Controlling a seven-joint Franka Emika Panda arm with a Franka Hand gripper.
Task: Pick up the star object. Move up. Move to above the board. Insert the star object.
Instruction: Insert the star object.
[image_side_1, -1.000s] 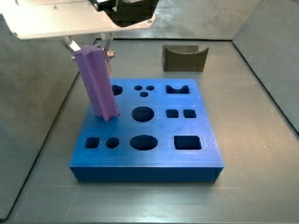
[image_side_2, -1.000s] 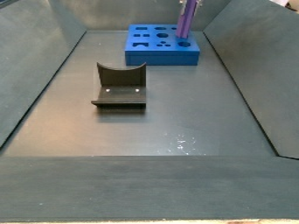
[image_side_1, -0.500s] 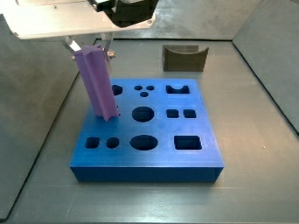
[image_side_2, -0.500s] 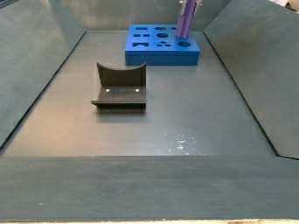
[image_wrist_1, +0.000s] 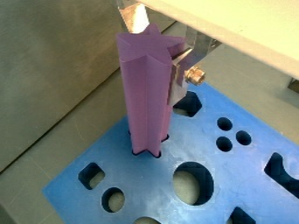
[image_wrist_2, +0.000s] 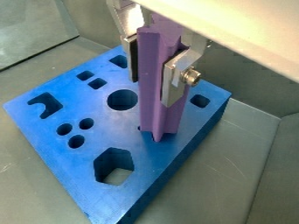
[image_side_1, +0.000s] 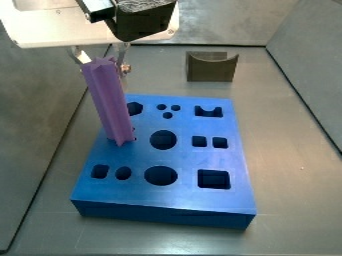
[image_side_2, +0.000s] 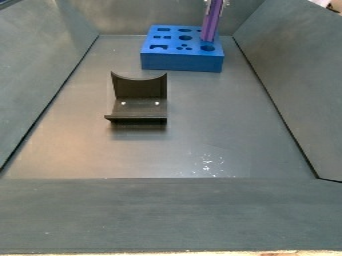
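The star object (image_side_1: 110, 100) is a tall light-purple prism, leaning slightly. Its lower end sits in a hole midway along the left side of the blue board (image_side_1: 181, 190). My gripper (image_side_1: 103, 58) is shut on the star's upper part. Both wrist views show the silver fingers clamping the star object (image_wrist_1: 145, 96) (image_wrist_2: 158, 101) from two sides, with the gripper (image_wrist_1: 158, 48) (image_wrist_2: 155, 66) above the board (image_wrist_1: 222, 171) (image_wrist_2: 70, 105). From the far end of the bin, the star object (image_side_2: 213, 22) rises from the board (image_side_2: 185, 62).
The dark fixture (image_side_2: 138, 98) stands mid-floor, behind the board as seen in a side view (image_side_1: 210, 66). Sloped grey bin walls (image_side_2: 54, 90) enclose the floor. Other cut-outs in the board, such as a round one (image_side_1: 163, 138), are open.
The board has shifted a little on the floor, its near edge now closer to the camera. The gripper still holds the star object in the same hole.
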